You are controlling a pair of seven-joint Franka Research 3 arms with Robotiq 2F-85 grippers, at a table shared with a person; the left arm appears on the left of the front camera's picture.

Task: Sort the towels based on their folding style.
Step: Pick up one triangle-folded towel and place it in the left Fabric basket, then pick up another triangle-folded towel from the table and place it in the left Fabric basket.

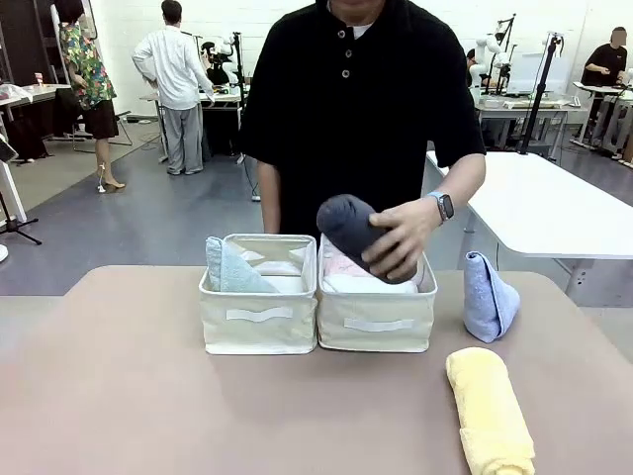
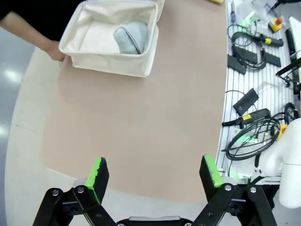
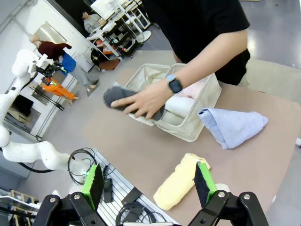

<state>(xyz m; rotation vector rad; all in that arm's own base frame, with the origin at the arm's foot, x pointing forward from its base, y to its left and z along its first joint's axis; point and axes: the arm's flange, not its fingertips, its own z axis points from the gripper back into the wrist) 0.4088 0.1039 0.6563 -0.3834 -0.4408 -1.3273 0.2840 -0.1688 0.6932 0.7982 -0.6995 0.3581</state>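
A person's hand (image 1: 406, 237) holds a dark grey rolled towel (image 1: 348, 226) over the right cream bin (image 1: 376, 319), where pink and white rolled towels (image 1: 346, 269) lie. The hand and grey towel (image 3: 115, 96) also appear in the right wrist view. The left cream bin (image 1: 259, 325) holds a pale mint folded towel (image 1: 229, 269), seen too from the left wrist (image 2: 131, 36). A light blue folded towel (image 1: 490, 295) and a yellow rolled towel (image 1: 490, 414) lie on the table at the right. My left gripper (image 2: 155, 175) and right gripper (image 3: 148, 183) are both open, high above the table.
The tan mat (image 1: 148, 406) covers the table. Cables and boxes lie on a rail (image 2: 254, 108) beside the table. The person stands at the far edge behind the bins. Other tables and people are farther off.
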